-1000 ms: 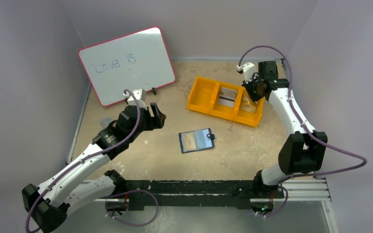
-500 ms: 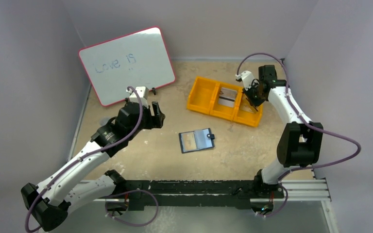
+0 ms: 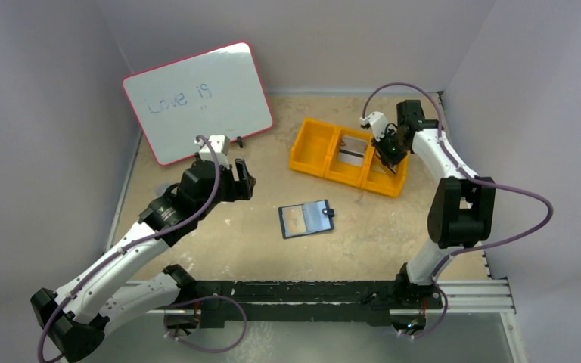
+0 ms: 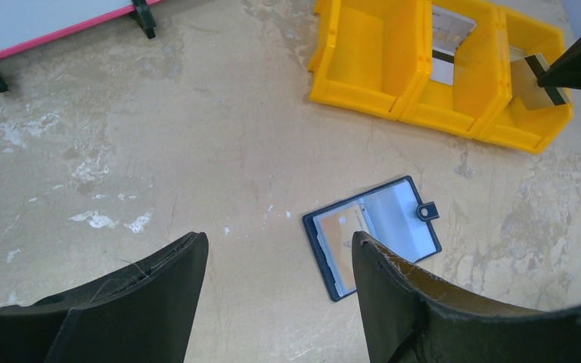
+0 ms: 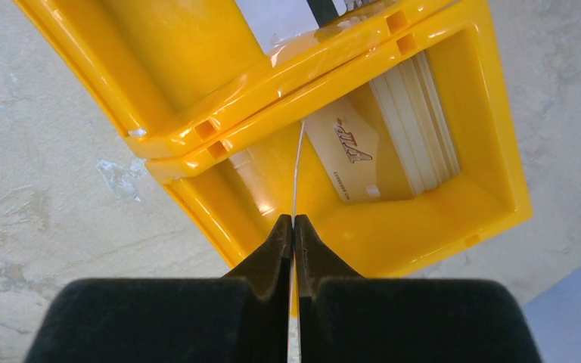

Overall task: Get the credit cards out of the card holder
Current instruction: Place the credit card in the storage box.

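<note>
Right pincer [image 5: 293,221] clamps credit card [image 5: 297,170] edge-on over tray [image 5: 408,227] — card holder [image 3: 306,219] apart.

I'm seeing the stained tan table [image 3: 219,242] carrying three things: the holder [image 3: 306,218] lying open near the middle, the tray [image 3: 300,157] sitting far right, the whiteboard [image 3: 197,98] leaning far left.
</note>
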Robot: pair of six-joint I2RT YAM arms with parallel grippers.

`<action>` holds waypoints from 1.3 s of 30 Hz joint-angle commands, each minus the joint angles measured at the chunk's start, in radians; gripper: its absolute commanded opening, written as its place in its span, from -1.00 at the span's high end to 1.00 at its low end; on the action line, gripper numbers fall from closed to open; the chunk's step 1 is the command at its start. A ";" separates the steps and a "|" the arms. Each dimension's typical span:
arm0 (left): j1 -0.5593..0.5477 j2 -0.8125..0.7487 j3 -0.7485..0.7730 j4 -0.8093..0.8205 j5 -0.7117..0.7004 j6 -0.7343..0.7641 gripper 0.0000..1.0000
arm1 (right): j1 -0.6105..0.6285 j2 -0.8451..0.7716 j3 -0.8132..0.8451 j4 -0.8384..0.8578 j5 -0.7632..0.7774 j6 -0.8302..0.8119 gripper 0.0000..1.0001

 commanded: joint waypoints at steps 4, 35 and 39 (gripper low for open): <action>0.004 -0.013 0.028 0.022 -0.027 0.020 -0.39 | 0.084 0.013 0.055 0.017 -0.097 -0.040 1.00; 0.004 0.015 0.073 -0.022 -0.043 0.032 -0.41 | 0.037 0.286 0.327 -0.191 -0.141 -0.225 0.39; 0.003 0.023 0.071 -0.017 -0.040 0.029 -0.41 | 0.038 0.248 0.326 -0.129 -0.099 -0.206 0.44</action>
